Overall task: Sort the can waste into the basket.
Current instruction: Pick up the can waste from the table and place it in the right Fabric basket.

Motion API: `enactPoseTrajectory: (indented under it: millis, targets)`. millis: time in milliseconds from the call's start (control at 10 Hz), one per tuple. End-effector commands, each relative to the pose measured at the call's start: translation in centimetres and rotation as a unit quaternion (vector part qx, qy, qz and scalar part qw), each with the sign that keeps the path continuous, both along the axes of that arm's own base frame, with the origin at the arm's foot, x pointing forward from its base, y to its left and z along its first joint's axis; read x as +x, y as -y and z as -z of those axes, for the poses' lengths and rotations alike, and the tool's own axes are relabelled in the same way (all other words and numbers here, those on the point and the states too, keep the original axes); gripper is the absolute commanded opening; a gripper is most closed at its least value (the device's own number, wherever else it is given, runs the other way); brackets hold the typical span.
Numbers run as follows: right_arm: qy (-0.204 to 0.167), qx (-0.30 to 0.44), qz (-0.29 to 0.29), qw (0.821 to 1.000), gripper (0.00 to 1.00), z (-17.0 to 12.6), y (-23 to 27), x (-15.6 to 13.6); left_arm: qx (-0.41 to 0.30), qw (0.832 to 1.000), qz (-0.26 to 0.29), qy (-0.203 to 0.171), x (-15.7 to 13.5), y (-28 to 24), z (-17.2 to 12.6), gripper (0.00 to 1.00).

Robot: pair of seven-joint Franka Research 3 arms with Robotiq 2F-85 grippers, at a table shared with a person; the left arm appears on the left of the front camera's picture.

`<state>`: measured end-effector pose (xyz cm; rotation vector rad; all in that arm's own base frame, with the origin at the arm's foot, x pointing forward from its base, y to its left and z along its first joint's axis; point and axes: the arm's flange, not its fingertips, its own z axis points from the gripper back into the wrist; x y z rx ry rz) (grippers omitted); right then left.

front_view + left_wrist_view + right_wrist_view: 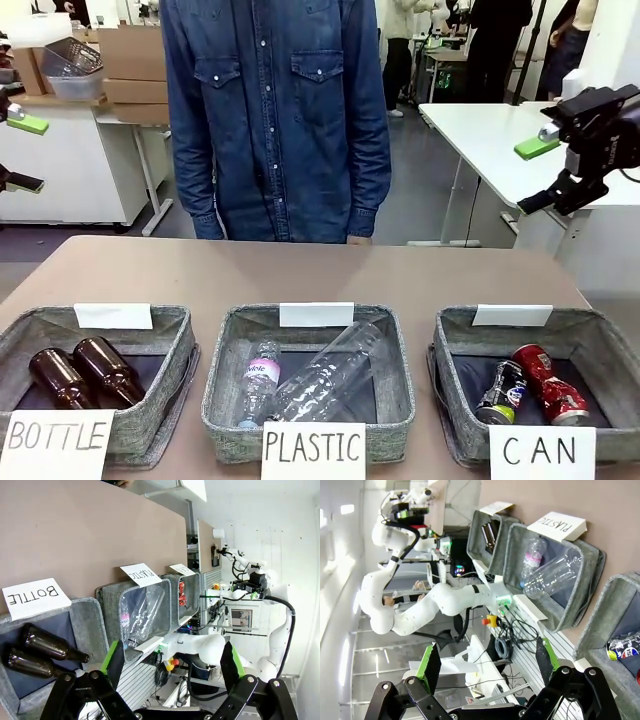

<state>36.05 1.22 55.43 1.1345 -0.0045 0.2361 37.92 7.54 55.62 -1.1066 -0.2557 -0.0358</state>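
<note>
Front view: three grey baskets are ranged along the near edge of the table, and in the right-hand one, the basket (455, 340) signed "CAN", both pieces of can waste are already lying on the dark bottom. The red can (550, 383) is laid with its long axis running from the far left to the near right, and the black-and-silver can (503, 392) is lying just beside it on its left, apparently touching it, its axis nearly front to back. The right gripper (543, 172) is held high and well apart from the basket, above and beyond its far right corner, with its green-padded jaws spread wide and nothing between them. The left gripper (24, 153) is seen at the picture's left edge, likewise raised, parted and empty. Of the two, the right gripper is plainly the nearer to the cans, which lie below it and toward the robot's side. In the right wrist view the jaws are seen parted, and the black-and-silver can (626, 647) is glimpsed inside its basket at the right edge. No can is seen on the bare table, so the sorting is judged complete; no further grasp appears to be called for.
</note>
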Motion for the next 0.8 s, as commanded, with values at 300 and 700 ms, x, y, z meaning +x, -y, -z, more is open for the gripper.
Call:
enactPoseTrajectory:
  millis: [300,700]
  targets:
    - [0.008,-0.006,-0.01,1.0,1.0,0.27,0.04,-0.18,0.005,1.0,0.007,0.005,-0.2,-0.06,0.03,1.0]
    - [0.008,-0.006,-0.01,1.0,1.0,0.27,0.04,-0.18,0.005,1.0,0.007,0.005,-0.2,-0.06,0.03,1.0]
